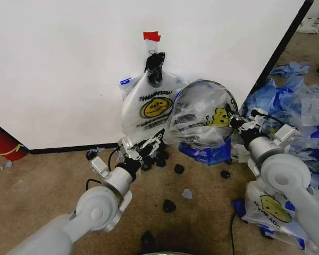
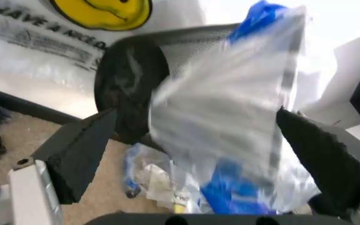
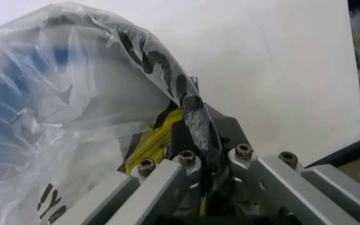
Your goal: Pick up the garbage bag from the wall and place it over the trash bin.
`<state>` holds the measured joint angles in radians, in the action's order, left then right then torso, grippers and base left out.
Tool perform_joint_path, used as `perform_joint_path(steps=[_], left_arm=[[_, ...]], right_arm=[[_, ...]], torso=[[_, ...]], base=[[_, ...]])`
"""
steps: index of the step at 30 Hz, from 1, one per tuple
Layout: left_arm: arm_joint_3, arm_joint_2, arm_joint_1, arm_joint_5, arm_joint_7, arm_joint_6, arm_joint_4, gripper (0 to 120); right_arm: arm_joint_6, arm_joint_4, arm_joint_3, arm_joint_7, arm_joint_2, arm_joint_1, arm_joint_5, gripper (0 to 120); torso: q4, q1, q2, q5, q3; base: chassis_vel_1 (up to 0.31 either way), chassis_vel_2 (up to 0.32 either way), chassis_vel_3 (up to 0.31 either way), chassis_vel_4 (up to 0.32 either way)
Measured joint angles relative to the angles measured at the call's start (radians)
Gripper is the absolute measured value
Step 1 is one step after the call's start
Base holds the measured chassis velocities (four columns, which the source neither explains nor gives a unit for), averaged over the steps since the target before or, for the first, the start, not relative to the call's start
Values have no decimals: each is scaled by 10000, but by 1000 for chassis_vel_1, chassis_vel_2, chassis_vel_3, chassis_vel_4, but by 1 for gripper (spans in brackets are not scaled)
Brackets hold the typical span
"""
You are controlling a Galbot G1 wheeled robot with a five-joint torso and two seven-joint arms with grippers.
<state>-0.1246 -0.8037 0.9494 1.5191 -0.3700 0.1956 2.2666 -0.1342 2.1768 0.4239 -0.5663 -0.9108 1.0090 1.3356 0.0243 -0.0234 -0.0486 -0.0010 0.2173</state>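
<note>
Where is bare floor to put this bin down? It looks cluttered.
Bare carpet lies left of the left gripper, below the wall. It is crowded at right: blue bag heap, and black scraps under the bagged trash bin.

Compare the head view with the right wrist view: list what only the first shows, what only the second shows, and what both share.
Only the head view: a second smiley bag hanging on the wall under red tape, the left gripper below it, the heap of blue-and-white bags, and the carpet.

Only the right wrist view: the close detail of the right gripper, its fingers pinched shut on the bag's printed edge, bolts showing.

Both: the garbage bag billowed open and the white wall.
</note>
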Motion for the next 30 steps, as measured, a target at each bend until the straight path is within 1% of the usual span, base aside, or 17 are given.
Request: perform_joint_path(steps=[1,2,5,6,7,10,12,14,15,19,21,25,30], left_arm=[[-32,-15,34,-36,12,-4,9,100],[-99,-46,80,-120,51,-6,7,100],[-269,-135,141,-267,106,7,-78,100],[-311,-154,159,-298,113,9,-101,100],[-337,-156,169,-316,116,14,-117,100],[-341,-125,158,-320,119,15,-118,100],[-313,-19,36,-268,118,12,-103,100],[-286,69,-82,-181,109,-4,-70,100],[-286,69,-82,-181,109,-4,-70,100],[-362,85,-130,-173,100,-27,-49,100],[-435,54,-128,-252,100,-24,-137,100],[-479,34,-125,-355,127,34,-353,100],[-563,158,-206,-428,355,59,-487,100]], right_arm=[[0,12,58,-14,-184,23,6,0],[0,30,173,-27,-583,79,21,0],[0,6,294,-38,-1157,206,-43,0],[0,-13,303,-37,-1271,257,-99,0],[1,-44,304,-17,-1347,324,-181,0],[2,-97,278,70,-1332,385,-354,0],[48,-273,150,470,-1009,442,-798,0],[134,-427,-31,674,-482,372,-1067,0],[134,-427,-31,674,-482,372,-1067,0],[180,-513,-377,698,429,88,-873,0],[196,-485,-532,547,712,-66,-487,0],[196,-402,-586,350,804,-187,-136,0],[183,-245,-592,159,576,-147,-50,0]], torso=[[0,0,0,0,0],[0,0,0,-1,0],[1,1,0,-3,-1],[1,1,0,-2,-1],[-4,1,0,0,-2],[-6,2,0,-1,-2],[-11,1,0,1,-1],[-10,1,0,3,-2],[-10,1,0,3,-2],[-9,1,0,0,-1],[-8,1,0,1,-1],[-8,-1,0,-1,1],[-9,-1,0,-1,1]], base=[[0,0,0,0],[0,0,0,0],[0,0,0,0],[0,0,0,0],[0,0,0,0],[0,0,0,0],[0,0,0,0],[0,0,0,0],[0,0,0,0],[0,0,0,0],[0,0,0,0],[0,0,0,0],[0,0,0,0]])
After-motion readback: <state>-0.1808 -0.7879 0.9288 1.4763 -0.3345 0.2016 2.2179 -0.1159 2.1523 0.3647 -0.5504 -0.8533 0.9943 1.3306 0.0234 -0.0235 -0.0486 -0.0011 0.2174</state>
